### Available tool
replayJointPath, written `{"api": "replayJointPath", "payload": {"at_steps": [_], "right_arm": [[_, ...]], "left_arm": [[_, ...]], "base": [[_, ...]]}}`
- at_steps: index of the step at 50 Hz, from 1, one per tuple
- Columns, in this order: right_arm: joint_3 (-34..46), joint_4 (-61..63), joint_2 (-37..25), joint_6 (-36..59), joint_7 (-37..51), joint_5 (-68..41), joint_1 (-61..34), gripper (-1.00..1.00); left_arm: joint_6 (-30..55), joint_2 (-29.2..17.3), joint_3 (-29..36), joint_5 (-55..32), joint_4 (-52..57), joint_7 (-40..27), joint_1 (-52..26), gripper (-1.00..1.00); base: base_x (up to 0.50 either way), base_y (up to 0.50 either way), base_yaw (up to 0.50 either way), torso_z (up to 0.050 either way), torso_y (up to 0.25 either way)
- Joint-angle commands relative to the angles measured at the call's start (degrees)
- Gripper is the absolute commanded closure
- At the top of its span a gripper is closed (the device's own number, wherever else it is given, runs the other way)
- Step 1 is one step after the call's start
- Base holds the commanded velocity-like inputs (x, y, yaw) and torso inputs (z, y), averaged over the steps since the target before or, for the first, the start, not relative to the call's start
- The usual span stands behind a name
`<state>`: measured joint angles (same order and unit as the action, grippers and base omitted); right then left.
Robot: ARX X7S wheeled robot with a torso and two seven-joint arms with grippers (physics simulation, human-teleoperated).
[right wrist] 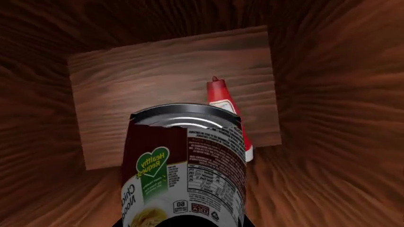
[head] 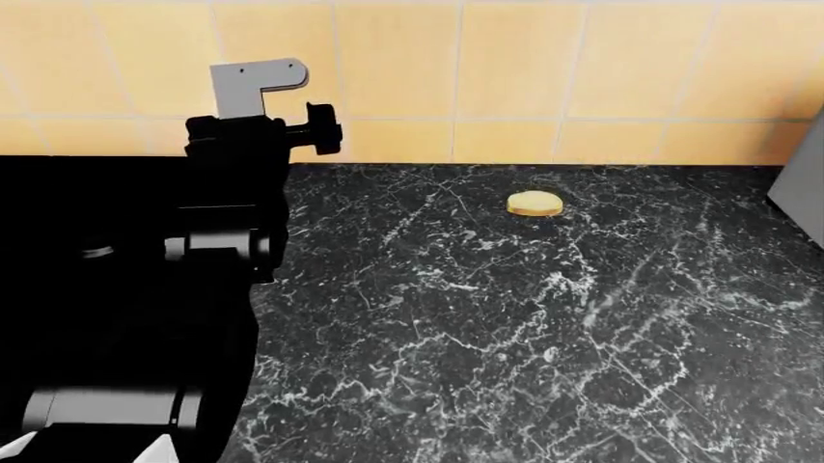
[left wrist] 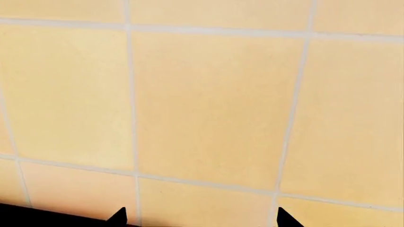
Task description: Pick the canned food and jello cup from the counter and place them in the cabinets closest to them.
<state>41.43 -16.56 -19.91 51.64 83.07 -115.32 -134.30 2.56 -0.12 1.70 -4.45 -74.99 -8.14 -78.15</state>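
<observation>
1. In the right wrist view, the can (right wrist: 186, 170) is filling the near part of the picture. It is sitting right in front of the camera, inside a brown wooden cabinet (right wrist: 57, 94).
2. Only the tips of the right gripper are showing, on both sides of the can, so I cannot tell if its fingers are squeezing the can or are apart.
3. The can is wearing a dark red and white label with a green heart on it, and its shiny top is pointing toward the back of the cabinet.
4. Just behind the can, a red bottle (right wrist: 226, 111) with a white label is standing up, partly hidden by the can.
5. Behind the bottle, the wooden back wall of the cabinet is closing off the space.
6. In the left wrist view, the two black fingertips (left wrist: 118, 216) of the left gripper (left wrist: 198, 218) are peeking in at the edge, and they are standing wide apart with nothing between them.
7. Past them, a yellow tile wall (left wrist: 208, 104) with pale lines is filling the view.
8. In the head view, the black left arm (head: 193, 280) is reaching up on the left side.
9. Next to it, the black counter (head: 515, 338) with white veins is stretching away.
10. Far back on the counter, near the tile wall, a small yellow lump (head: 535, 203) is lying by itself.
</observation>
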Motion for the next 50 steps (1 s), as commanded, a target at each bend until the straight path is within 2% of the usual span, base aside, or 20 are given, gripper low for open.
{"api": "replayJointPath", "payload": {"at_steps": [1,16,36,37,50], "right_arm": [[-2.5,-11.7,3.4,7.2,-4.0,7.4,0.1,1.00],[3.4,-20.6,6.1,9.8,-12.3,14.6,3.7,1.00],[7.4,-20.9,7.1,12.2,-15.0,15.9,11.4,1.00],[7.5,-20.9,7.0,12.2,-15.1,16.0,11.5,-1.00],[7.1,-19.8,6.2,11.8,-15.0,15.4,12.7,-1.00]], "left_arm": [[0.3,0.0,-0.2,0.1,0.0,0.2,-0.1,-1.00],[0.4,0.0,-0.3,-0.1,0.0,0.3,-0.1,-1.00],[0.2,0.0,-0.5,0.0,0.0,0.5,-0.1,-1.00],[0.2,0.0,-0.4,-0.1,0.0,0.5,-0.1,-1.00],[0.2,0.0,0.7,-0.5,0.0,0.5,-0.1,-1.00]], "base": [[0.00,0.00,0.00,0.000,0.000],[0.00,0.00,0.00,0.000,0.000],[0.01,0.00,0.00,0.000,0.000],[0.00,0.00,0.00,0.000,0.000],[0.01,0.00,0.00,0.000,0.000]]}}
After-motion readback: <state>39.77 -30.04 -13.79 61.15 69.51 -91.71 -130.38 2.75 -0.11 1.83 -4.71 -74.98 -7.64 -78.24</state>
